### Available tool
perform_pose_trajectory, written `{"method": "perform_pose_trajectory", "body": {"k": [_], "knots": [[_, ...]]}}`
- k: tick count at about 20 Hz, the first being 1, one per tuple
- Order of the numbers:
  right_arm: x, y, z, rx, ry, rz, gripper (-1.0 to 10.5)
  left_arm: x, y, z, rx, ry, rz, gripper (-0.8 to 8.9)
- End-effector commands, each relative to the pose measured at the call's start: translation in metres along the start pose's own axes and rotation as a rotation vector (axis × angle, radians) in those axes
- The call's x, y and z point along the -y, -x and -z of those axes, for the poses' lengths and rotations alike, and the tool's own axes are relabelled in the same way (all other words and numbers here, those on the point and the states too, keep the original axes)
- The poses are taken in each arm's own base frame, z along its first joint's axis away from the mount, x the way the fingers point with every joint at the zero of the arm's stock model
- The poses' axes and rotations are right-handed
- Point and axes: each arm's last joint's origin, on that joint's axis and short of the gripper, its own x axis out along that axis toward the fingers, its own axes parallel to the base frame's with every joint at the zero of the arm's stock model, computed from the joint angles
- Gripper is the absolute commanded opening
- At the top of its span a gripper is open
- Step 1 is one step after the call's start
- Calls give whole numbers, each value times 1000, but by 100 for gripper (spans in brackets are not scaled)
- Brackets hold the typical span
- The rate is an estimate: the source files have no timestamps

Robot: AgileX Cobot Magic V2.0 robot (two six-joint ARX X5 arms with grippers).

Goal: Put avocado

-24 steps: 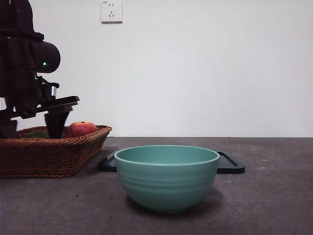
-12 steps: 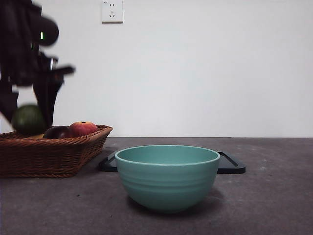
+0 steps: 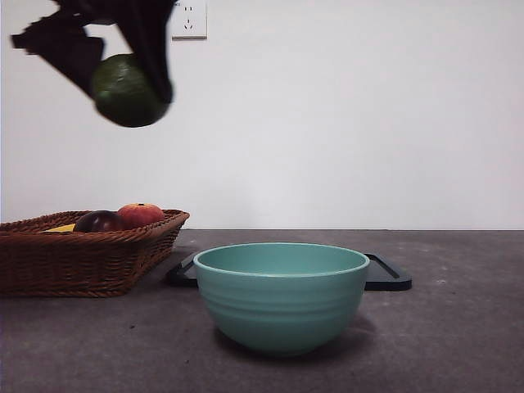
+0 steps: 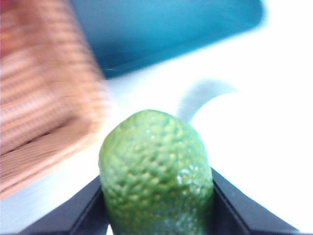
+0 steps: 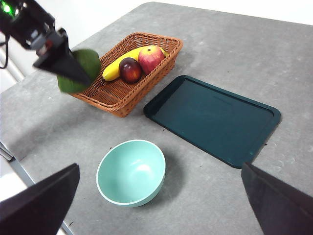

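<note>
One avocado sat clamped in your left gripper, high over the basket; carrying was underway, and next you likely needed a lowering into the bowl.

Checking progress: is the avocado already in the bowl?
No, the left gripper holds the avocado high above the basket, and the bowl is empty.

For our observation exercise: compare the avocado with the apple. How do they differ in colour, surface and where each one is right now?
Colour: the avocado is dull green, the apple red-orange.
Surface: the avocado's skin is pebbly, the apple's smooth.
Place: the avocado hangs in the air, clamped in the left gripper, while the apple lies in the wicker basket beside a dark maroon fruit.
Shared: both are rounded fruits of similar size.
</note>
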Motion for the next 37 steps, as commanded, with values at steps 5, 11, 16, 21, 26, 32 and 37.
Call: {"method": "perform_pose_trajectory", "body": {"k": [5, 11, 16, 21, 26, 32, 37], "knots": [[-1, 1, -5, 18, 0, -5, 626, 58, -25, 1, -11, -161, 90, 118], [-1, 1, -5, 17, 0, -5, 626, 94, -86, 5, -122, -254, 106, 118], [-1, 1, -5, 17, 0, -5, 626, 103, -133, 10, -208, -289, 86, 117], [-1, 1, -5, 17, 0, -5, 626, 100, -162, 12, -259, -301, 55, 117], [-1, 1, -5, 18, 0, -5, 626, 98, -175, 14, -280, -303, 21, 117], [-1, 1, -5, 17, 0, -5, 626, 98, -180, 14, -285, -302, 20, 140], [-1, 1, -5, 17, 0, -5, 626, 99, -179, 12, -278, -298, 22, 469]]}}
